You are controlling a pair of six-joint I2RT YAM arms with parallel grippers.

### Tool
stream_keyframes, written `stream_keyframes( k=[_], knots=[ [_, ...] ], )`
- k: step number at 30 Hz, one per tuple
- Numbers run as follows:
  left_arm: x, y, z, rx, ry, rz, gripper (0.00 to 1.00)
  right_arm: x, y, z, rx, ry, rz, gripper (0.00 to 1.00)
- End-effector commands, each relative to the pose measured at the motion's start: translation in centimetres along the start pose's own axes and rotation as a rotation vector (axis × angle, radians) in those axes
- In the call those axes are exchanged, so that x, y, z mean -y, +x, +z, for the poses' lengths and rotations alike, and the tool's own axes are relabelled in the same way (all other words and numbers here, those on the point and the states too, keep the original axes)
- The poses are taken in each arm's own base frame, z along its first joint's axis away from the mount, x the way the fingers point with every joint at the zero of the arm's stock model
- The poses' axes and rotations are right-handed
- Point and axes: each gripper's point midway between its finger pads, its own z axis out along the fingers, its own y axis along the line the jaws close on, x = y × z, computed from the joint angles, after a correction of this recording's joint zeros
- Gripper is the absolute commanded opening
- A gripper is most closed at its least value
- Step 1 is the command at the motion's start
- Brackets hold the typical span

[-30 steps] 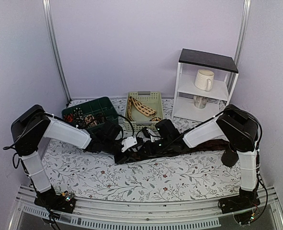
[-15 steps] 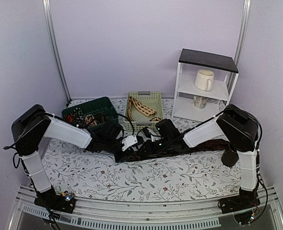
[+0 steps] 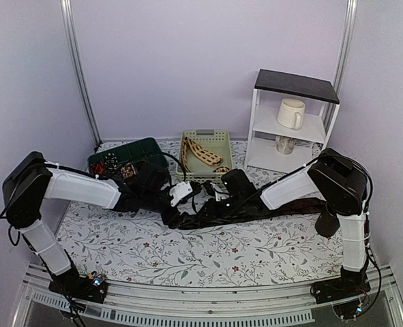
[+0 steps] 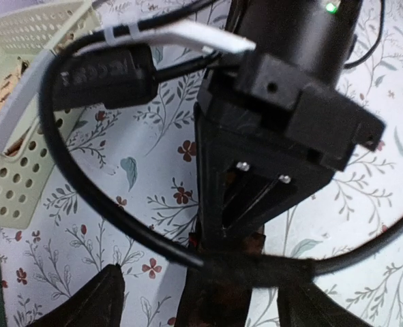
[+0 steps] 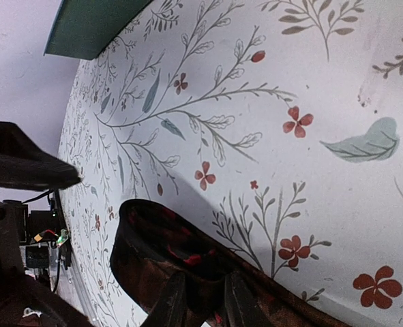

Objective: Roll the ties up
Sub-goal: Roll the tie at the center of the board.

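A dark brown-black tie (image 3: 283, 206) lies across the middle of the table toward the right. Its left end is folded into a loop (image 5: 153, 252), and my right gripper (image 5: 204, 306) is shut on that fold, low over the cloth (image 3: 211, 208). My left gripper (image 4: 201, 289) stands wide open just left of it (image 3: 185, 202), one finger (image 4: 99, 300) on either side of the right gripper's black body (image 4: 269, 170) and the tie end, touching neither. A beige tie with dark markings (image 3: 201, 153) lies in the pale basket (image 3: 220, 139). Small coiled ties (image 3: 116, 167) sit in the green bin (image 3: 143, 146).
A white shelf unit (image 3: 257, 116) with two mugs stands at the back right. A black cylindrical cup (image 3: 327, 223) sits by the right arm. Cables (image 4: 85, 177) loop across the left wrist view. The basket's corner (image 4: 24, 136) is close to the left gripper.
My left gripper has opened wide and risen slightly, almost straight up, and the left arm's elbow has dropped lower and further left. The right gripper keeps its hold on the tie fold.
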Motion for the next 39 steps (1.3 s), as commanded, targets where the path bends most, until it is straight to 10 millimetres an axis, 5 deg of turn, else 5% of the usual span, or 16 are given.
stream_keyframes(
  k=[1, 6, 11, 16, 29, 39],
  knots=[
    [1.0, -1.2, -2.0, 0.063, 0.024, -0.031, 0.77, 0.9, 0.8, 1.1, -0.031, 0.015, 0.016, 0.21],
    [-0.2, -2.2, -4.4, 0.118, -0.060, -0.142, 0.61, 0.6, 0.8, 1.3, -0.035, 0.018, 0.014, 0.21],
    [-2.5, -0.3, -5.8, 0.086, -0.160, -0.421, 0.40, 0.5, 1.0, 1.7, -0.041, 0.029, 0.010, 0.20],
    [-1.4, 3.0, -5.8, 0.092, -0.126, -0.596, 0.01, 0.6, 1.6, 1.9, -0.052, 0.046, 0.006, 0.20],
    [0.3, 7.7, -1.9, 0.010, -0.075, -0.742, 0.00, 1.3, 1.4, 1.5, -0.039, 0.103, -0.023, 0.16],
    [1.2, 5.6, -0.4, 0.077, 0.038, -0.748, 0.00, 1.2, 1.1, 0.8, -0.027, 0.117, -0.046, 0.17]
  ],
)
